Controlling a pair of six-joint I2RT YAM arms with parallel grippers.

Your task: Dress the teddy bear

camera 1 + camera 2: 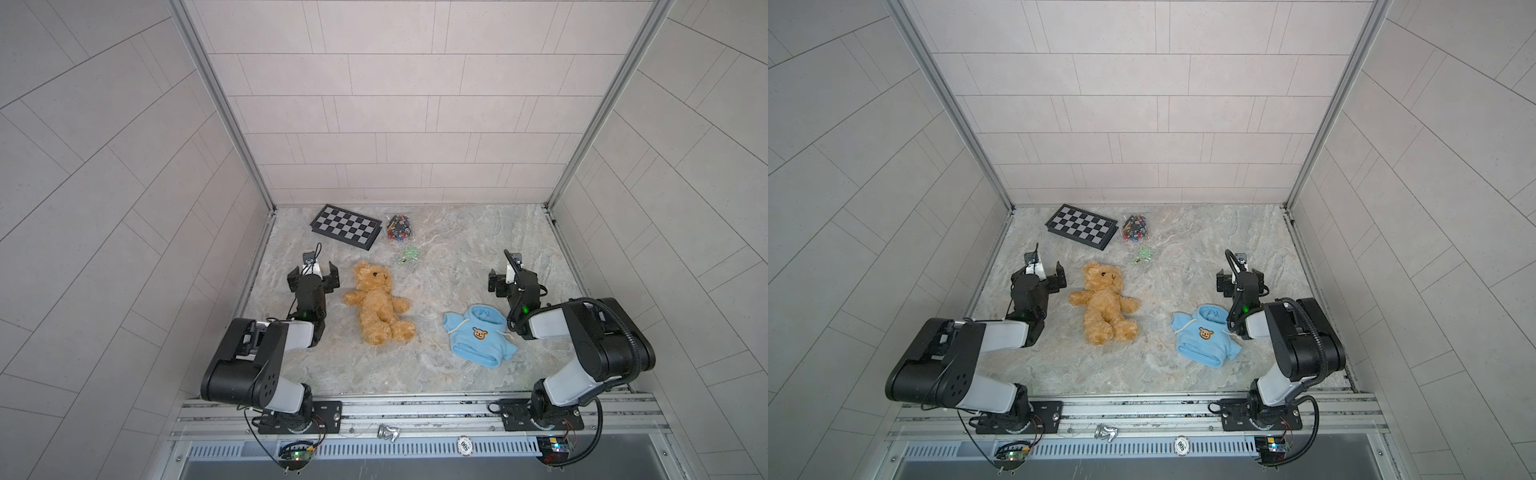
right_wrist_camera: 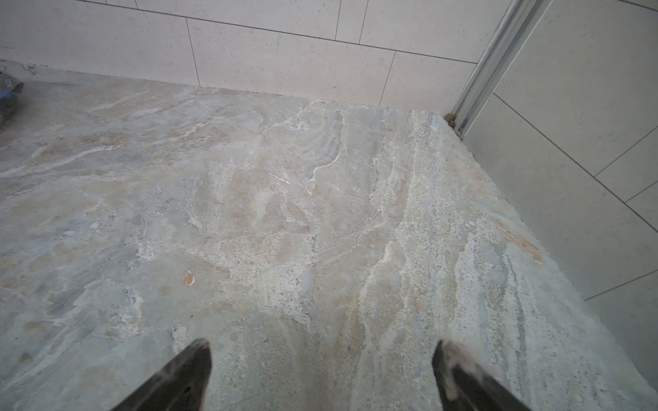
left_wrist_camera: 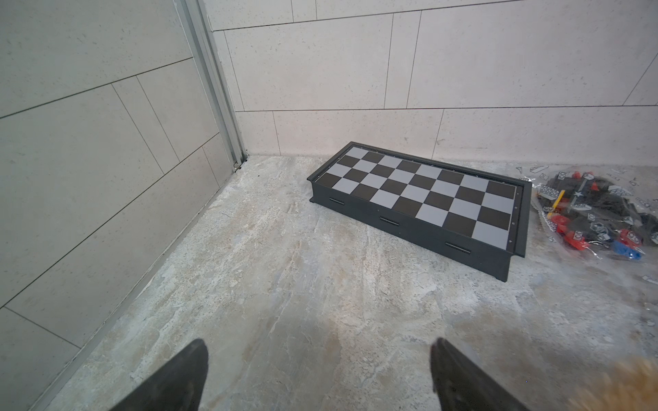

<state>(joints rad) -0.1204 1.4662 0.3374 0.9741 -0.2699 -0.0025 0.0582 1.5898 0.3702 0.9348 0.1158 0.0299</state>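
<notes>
The golden-brown teddy bear [image 1: 378, 303] [image 1: 1104, 305] lies on its back on the marbled table, head towards the back wall. A light blue hoodie [image 1: 478, 334] [image 1: 1204, 336] with a bear-face patch lies flat to its right. My left gripper [image 1: 312, 273] [image 1: 1040, 275] stands open just left of the bear's head, apart from it and holding nothing. In the left wrist view the left gripper [image 3: 318, 359] shows bare table between its fingers and a blur of bear fur [image 3: 637, 384] beside it. My right gripper [image 1: 513, 281] [image 1: 1240, 280] [image 2: 320, 359] is open and empty, behind the hoodie's right side.
A folded chessboard case [image 1: 345, 226] [image 3: 416, 199] lies at the back left near the wall. Beside it is a clear bag of toy bricks [image 1: 400, 227] [image 3: 598, 213]. A small green item [image 1: 409, 253] sits just in front of the bag. Tiled walls close in three sides.
</notes>
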